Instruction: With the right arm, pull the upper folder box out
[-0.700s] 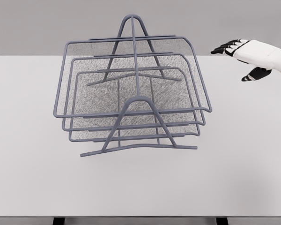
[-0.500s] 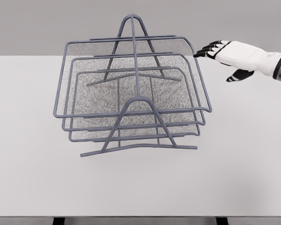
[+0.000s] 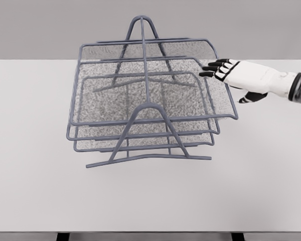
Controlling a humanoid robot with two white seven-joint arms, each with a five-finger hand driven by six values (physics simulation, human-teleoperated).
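A grey wire rack (image 3: 145,150) holds three mesh trays stacked one above another in the middle of the white table (image 3: 35,191). The upper tray (image 3: 140,85) sits offset to the right of the two below it. My right hand (image 3: 226,83) comes in from the right edge and is at the upper tray's right rim (image 3: 230,98). Its black fingertips (image 3: 209,67) lie stretched out across that rim over the mesh, and the thumb (image 3: 246,99) points down outside the rim. The fingers look straight and are not curled round the wire.
The rack's arched front leg (image 3: 149,111) and its feet stand toward me. The middle tray (image 3: 190,133) and the lower tray (image 3: 140,145) stay lined up in the frame.
My right hand has moved left and down from the back right to the upper tray's right rim. The upper tray has shifted to the right relative to the rack.
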